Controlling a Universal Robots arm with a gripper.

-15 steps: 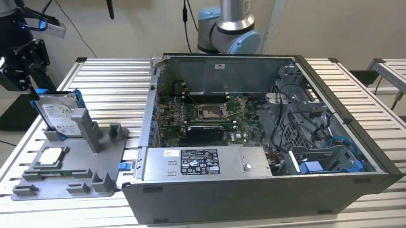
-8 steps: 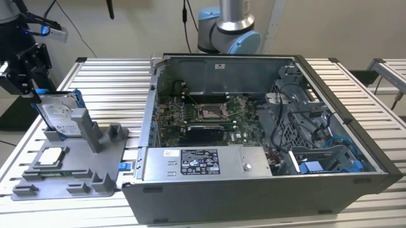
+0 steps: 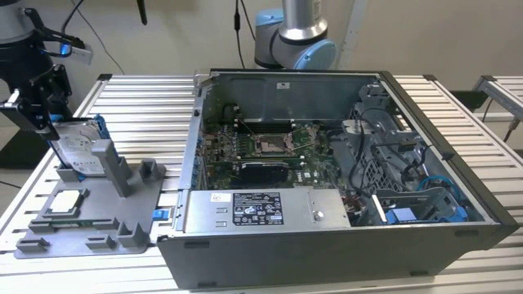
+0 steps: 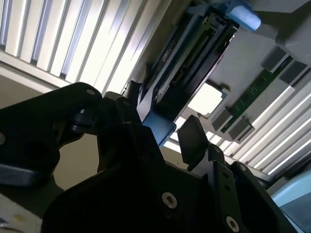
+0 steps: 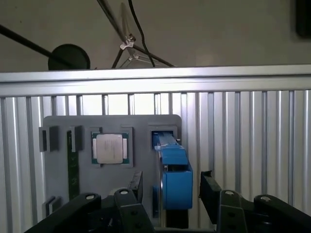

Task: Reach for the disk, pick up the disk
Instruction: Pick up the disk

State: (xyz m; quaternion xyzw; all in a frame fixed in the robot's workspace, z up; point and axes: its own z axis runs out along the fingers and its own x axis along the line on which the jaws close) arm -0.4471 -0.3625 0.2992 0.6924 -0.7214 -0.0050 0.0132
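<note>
The disk stands on edge in a slot of the grey fixture, on the exterior view's left. It is silver with a white label and a bright blue bracket. My gripper hangs right over its top edge. In both wrist views the two black fingers straddle the blue bracket with a gap on each side. The gripper is open and holds nothing. One finger stands a little off the bracket.
A small square processor chip lies in the fixture beside the disk. An open computer case takes up the middle and right of the slatted metal table. A second arm's base stands behind the case.
</note>
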